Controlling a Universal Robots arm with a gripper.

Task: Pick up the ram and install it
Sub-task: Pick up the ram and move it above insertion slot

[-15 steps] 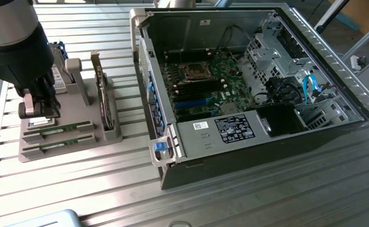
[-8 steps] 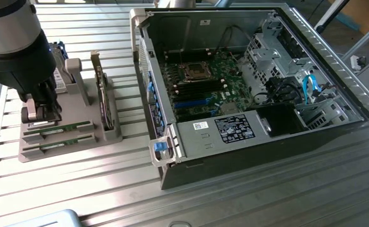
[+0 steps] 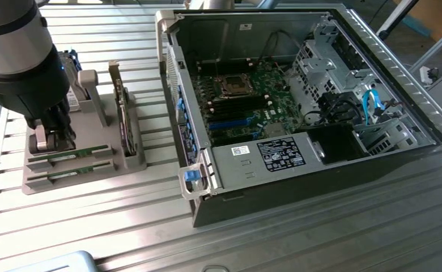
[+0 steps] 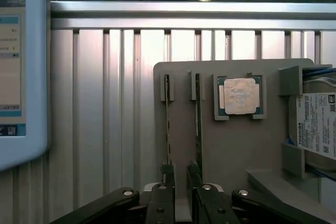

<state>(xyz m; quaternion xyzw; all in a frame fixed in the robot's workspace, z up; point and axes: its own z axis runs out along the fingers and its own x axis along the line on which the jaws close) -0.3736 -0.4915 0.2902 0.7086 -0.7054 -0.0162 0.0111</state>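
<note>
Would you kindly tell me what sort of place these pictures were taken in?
Probably a robotics lab bench for computer assembly: a robot arm hangs over a grey parts fixture beside an open desktop computer case on a slotted aluminium table.

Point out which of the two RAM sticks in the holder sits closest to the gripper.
The ram in the slot nearer the hard drive, right by the gripper; the other stick sits one slot farther out.

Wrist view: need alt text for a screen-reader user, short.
The fingers, set apart, reach over one end of two thin ram sticks standing on edge in a grey holder on a slatted metal table. The holder also carries a CPU and a white-labelled hard drive; a light-blue screen lies apart from it.
</note>
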